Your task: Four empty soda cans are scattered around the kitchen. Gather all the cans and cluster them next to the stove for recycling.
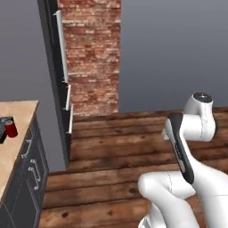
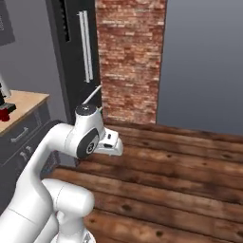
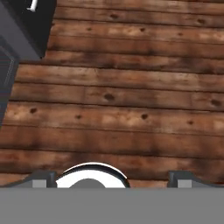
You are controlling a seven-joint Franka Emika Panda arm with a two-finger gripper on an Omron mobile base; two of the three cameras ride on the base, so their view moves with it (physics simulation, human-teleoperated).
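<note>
A soda can [image 1: 11, 128], red with a grey top, stands on the pale wooden counter [image 1: 18, 116] at the far left of my left base view, just beside a dark object [image 1: 3, 129] at the frame's edge that I cannot identify. In my right base view a bit of red [image 2: 4, 114] shows at the left edge on the same counter, likely that can (too cropped to be sure). Below the counter run dark drawers [image 1: 32, 167] with silver handles. A tall black fridge [image 1: 55, 75] with long pale handles stands next to a brick wall [image 1: 93, 53], and plank wooden floor [image 1: 120, 147] spreads in front of it.

My arm is folded up over that floor, well apart from the counter. In the hand view my gripper [image 3: 112, 178] looks straight down at bare planks, its two fingertips [image 3: 41, 178] spread wide and holding nothing. A dark fridge corner [image 3: 24, 26] sits at the upper left of that view.
</note>
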